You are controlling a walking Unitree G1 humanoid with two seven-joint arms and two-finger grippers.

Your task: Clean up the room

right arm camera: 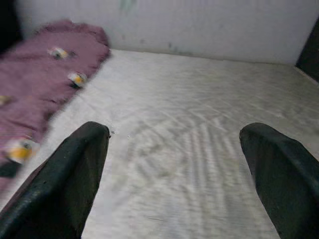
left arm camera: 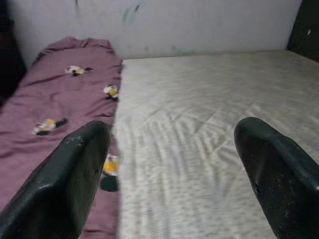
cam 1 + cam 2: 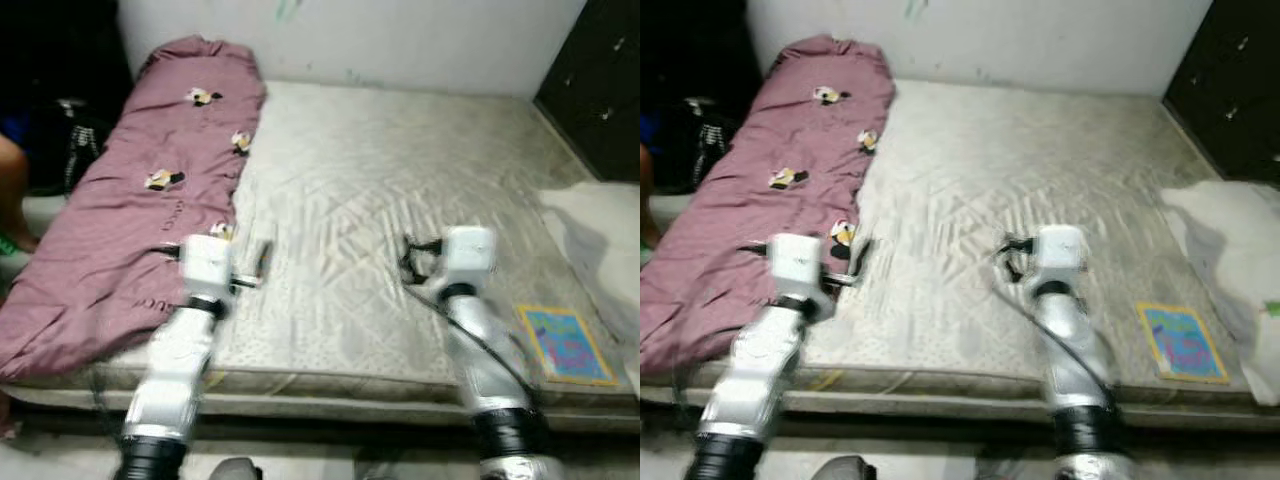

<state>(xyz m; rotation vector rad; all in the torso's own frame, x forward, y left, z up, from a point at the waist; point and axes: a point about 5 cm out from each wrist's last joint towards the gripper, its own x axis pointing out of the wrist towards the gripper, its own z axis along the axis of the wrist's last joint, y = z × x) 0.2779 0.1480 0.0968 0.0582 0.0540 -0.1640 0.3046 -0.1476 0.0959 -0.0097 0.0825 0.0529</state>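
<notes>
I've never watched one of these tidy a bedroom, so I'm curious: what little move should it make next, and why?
Probably ease the left tool a little further left onto the edge of the purple blanket. Both tools are open and hold nothing, and the left one hovers right at the blanket's edge where it lies bunched along one side of the bare mattress. The right tool hovers over bare mattress.

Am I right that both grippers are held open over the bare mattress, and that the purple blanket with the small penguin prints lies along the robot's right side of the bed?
Not quite: the purple blanket lies along the robot's left side of the mattress, as the left eye view shows. The rest holds: the left gripper and right gripper are both open over the mattress.
</notes>
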